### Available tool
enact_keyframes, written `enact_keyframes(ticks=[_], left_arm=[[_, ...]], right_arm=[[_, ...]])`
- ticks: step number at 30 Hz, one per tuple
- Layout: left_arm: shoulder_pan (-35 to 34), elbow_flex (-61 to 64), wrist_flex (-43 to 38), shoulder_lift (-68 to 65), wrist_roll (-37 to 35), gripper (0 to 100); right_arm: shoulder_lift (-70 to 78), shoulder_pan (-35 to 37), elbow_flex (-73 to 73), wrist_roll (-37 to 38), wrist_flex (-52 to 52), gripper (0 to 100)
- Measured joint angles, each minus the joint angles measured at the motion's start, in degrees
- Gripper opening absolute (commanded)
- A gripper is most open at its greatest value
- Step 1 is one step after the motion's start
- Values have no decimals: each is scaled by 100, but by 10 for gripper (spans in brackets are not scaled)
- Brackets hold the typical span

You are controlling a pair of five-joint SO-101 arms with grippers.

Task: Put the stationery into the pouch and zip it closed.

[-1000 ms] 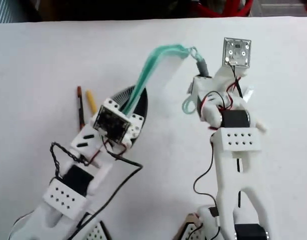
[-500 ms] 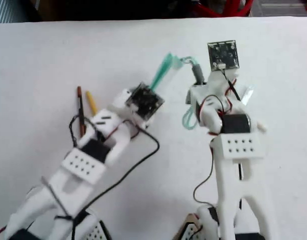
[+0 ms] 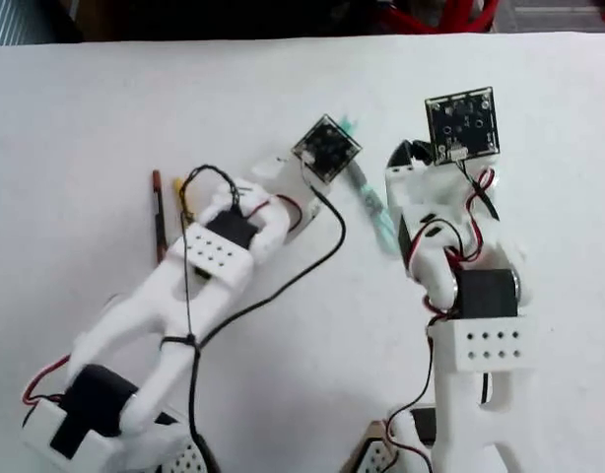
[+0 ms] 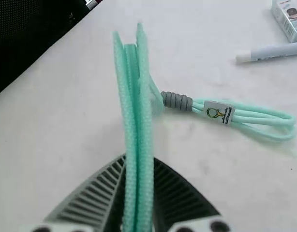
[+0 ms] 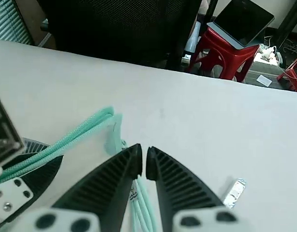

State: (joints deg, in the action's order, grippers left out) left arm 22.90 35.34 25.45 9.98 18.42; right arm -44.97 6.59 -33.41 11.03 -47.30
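1. Left pincer (image 4: pixel 139 163) was pinching the pouch (image 4: pixel 134 92) by one end, its ribbed jaws pressed on either side of the mesh. A second before, this arm had been drawn back nearer its base, with the pouch stretched out long toward the right arm. Since then it had swung forward and carried the pouch in between the two arms.
2. Right pincer (image 5: pixel 144 153) had its jaws pressed almost together with nothing between them. That arm had folded back toward its base, and the zip cord (image 4: pixel 245 118) lay loose on the table (image 3: pixel 86 108), touched by neither pincer.
3. The pull along the zip seemed to be over, but the zip looked open. A brown pen (image 3: pixel 158 212) and a white marker (image 4: pixel 269 50) lay outside on the table, so the filling appeared undone.
4. The pouch was mint-green mesh, seen on edge, flat and thin, with its two zip tapes parted. A grey knot (image 4: pixel 176 101) joined the looped cord to its far end.
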Motion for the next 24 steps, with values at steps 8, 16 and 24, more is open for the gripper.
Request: enact_keyframes(ticks=[8, 16, 24], left_arm=[[-62, 826, 70, 1029, 0, 22], [-97, 870, 70, 879, 229, 22], [-554, 774, 35, 747, 229, 22]], right_arm=[[2242, -18, 316, 0, 369, 138], [5486, 220, 3235, 0, -985, 159], [8000, 501, 6338, 35, -2409, 159]])
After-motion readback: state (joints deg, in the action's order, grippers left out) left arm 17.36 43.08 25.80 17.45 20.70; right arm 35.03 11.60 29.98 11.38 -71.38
